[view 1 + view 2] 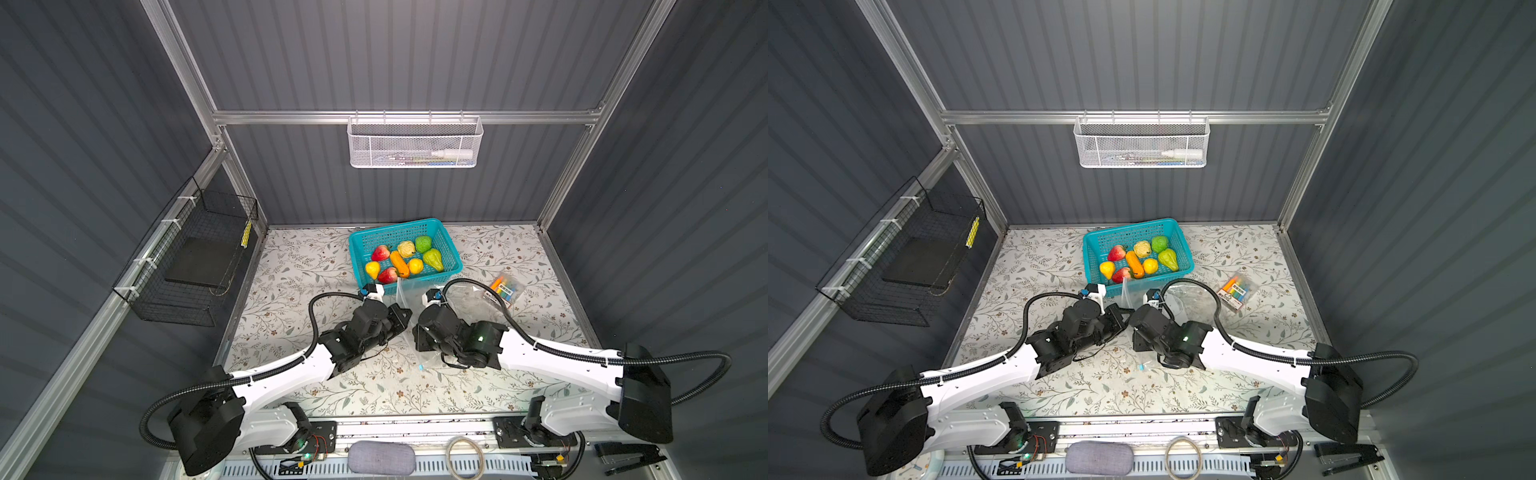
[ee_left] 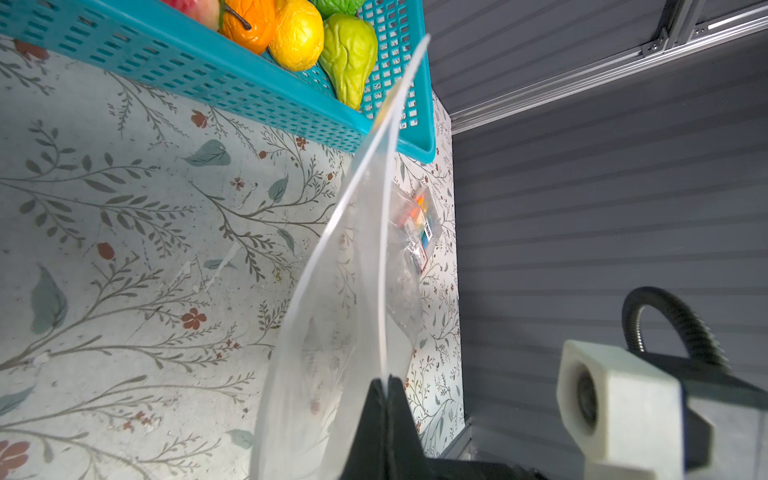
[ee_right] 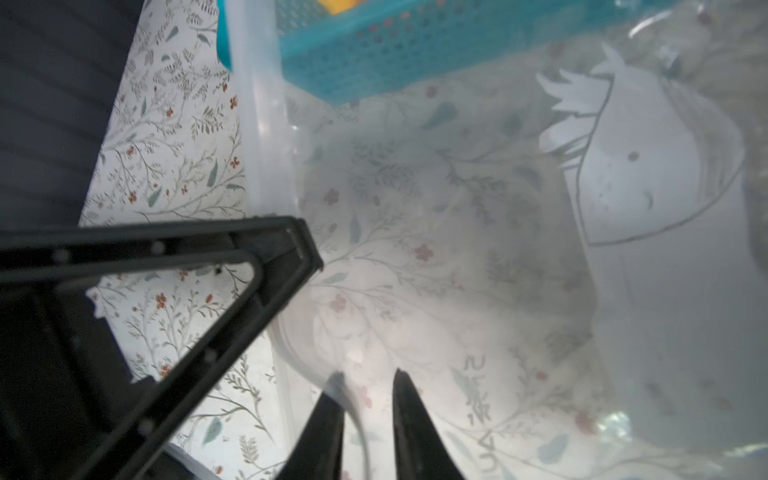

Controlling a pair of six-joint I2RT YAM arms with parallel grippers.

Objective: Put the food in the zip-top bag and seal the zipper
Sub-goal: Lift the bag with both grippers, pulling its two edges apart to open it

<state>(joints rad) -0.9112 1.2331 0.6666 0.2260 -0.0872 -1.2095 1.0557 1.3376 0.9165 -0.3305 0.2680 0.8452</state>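
- 2 grippers meet at the mouth of the zip-top bag (image 1: 465, 301). It lies on the desk (image 1: 291, 270) just in front of the teal basket (image 1: 390, 230), with its body spreading toward the right arm.
- Left gripper (image 2: 388, 380): pressed together, pinching 1 lip of the bag and holding it raised on edge.
- Right gripper (image 3: 368, 374): jaws a little apart, straddling the other lip; no pinch shows yet.
- Zipper (image 3: 257, 124): it runs lengthwise from the basket's front wall back toward the robot, between the 2 grippers. Opening the mouth, I judge, means pulling sideways, each arm to its own side.
- Food (image 1: 399, 262): all 8 pieces sit in the basket, beyond both grippers and about equally near each.
- Room: bare desk on the left; on the right, the bag's body and a coloured packet (image 1: 505, 286) crowd the path.
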